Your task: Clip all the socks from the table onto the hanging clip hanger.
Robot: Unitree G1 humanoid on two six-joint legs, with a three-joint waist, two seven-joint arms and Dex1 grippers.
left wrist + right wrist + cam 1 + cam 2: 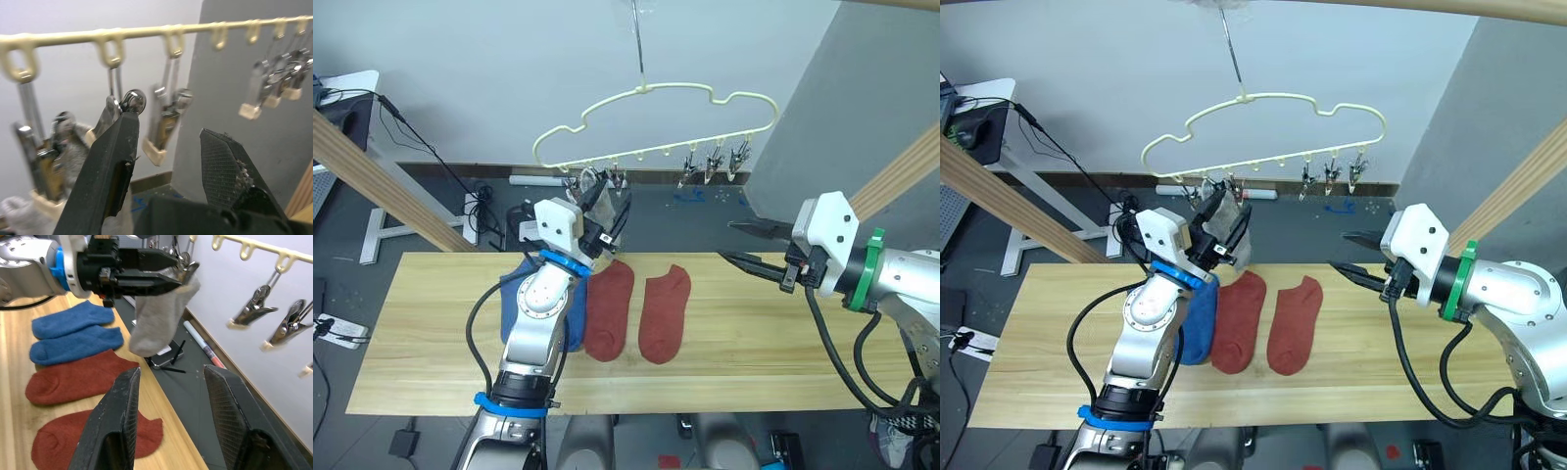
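The pale-yellow clip hanger (656, 93) hangs above the table's (754, 352) far edge. A light grey sock (1227, 227) dangles from the clips at its left end. My left gripper (171, 127) is raised there and open, one finger touching a clip's top ring, nothing between the fingers. On the planks lie two rust-red socks (610, 308) (664, 313) and two blue socks (73, 318) (76, 345), the blue ones partly behind my left arm in the head views. My right gripper (726, 241) hovers open over the table to the right of the red socks.
Three free metal clips (715, 162) hang at the hanger's right end. Slanted wooden frame poles (372, 176) (901, 171) flank the table. A grey partition (862, 98) stands at the back right. Cables and a marker (203, 345) lie on the floor behind the table.
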